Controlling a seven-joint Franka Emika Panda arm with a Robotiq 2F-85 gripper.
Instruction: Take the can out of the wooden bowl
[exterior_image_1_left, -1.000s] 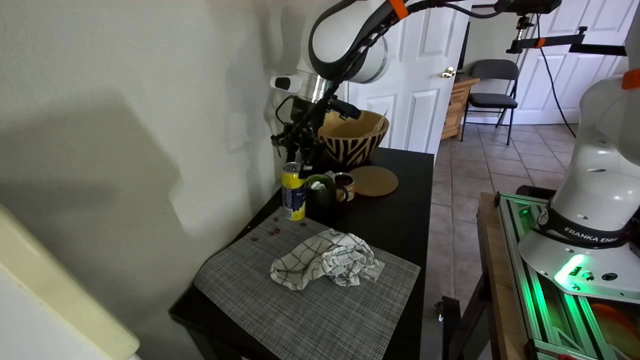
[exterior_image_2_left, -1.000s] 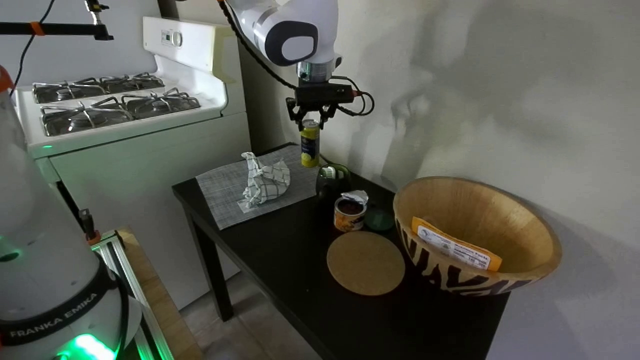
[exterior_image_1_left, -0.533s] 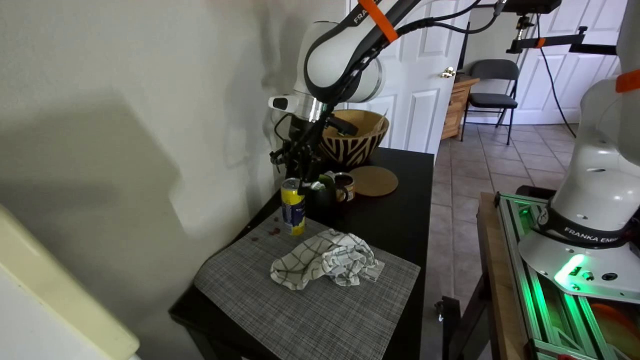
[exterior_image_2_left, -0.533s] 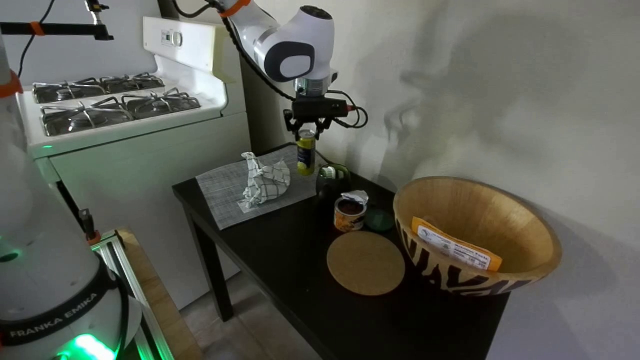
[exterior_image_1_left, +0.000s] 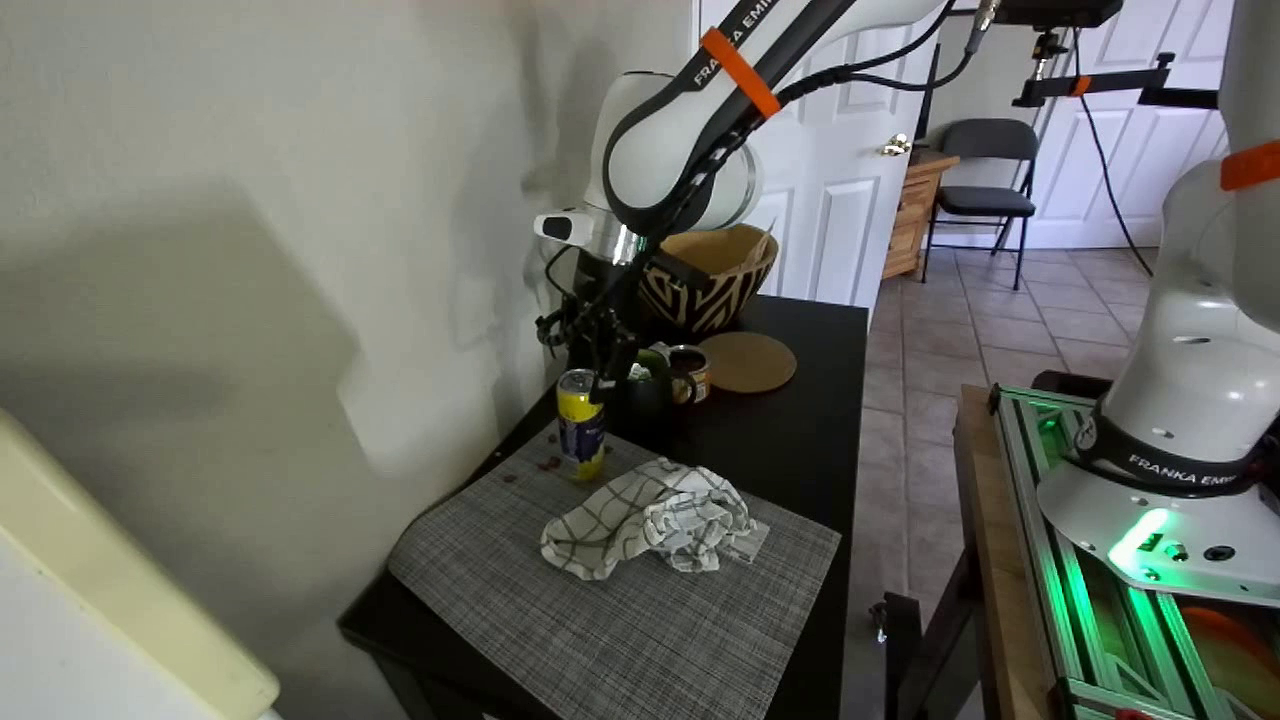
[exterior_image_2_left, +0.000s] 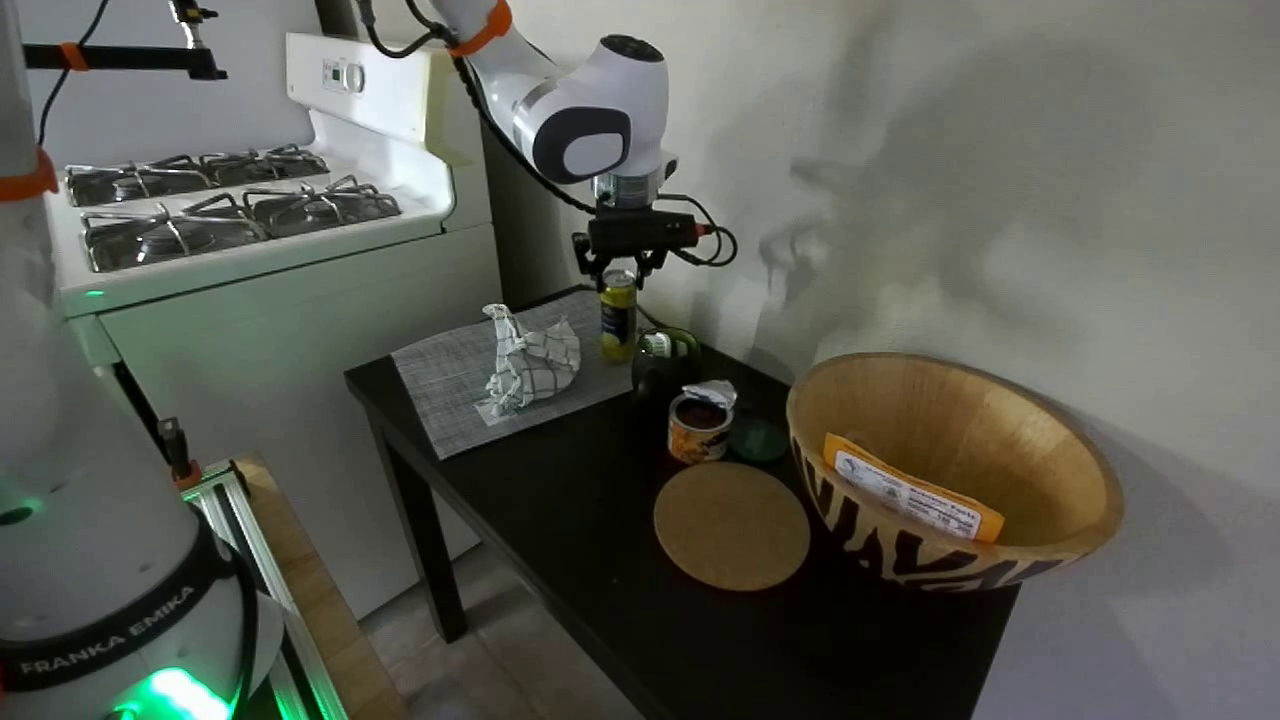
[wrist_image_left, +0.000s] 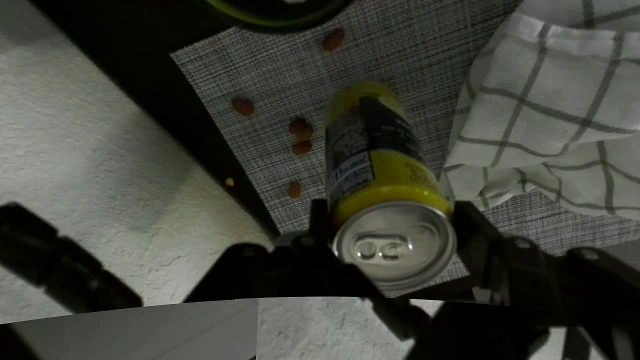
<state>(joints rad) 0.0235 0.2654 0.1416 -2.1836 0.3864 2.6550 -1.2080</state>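
1. The arm (exterior_image_1_left: 650, 165) hides part of the wooden bowl (exterior_image_1_left: 722, 298) in an exterior view.
2. The wrist view's edges cut off the checked cloth (wrist_image_left: 550, 110) and a green-rimmed vessel (wrist_image_left: 280, 23).
3. Print on the can (wrist_image_left: 385, 167) is blurred; whether its base touches the placemat (wrist_image_left: 280, 70) is unclear.

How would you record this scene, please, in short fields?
Container: large brown wooden bowl with zigzag pattern; flat orange packet inside
Held object: yellow cylindrical metal can, roughly upright, outside the bowl
Holder: black two-fingered gripper, closed on the can
Under the can: rectangular grey woven placemat; contact unclear
On the placemat: crumpled white checked cloth
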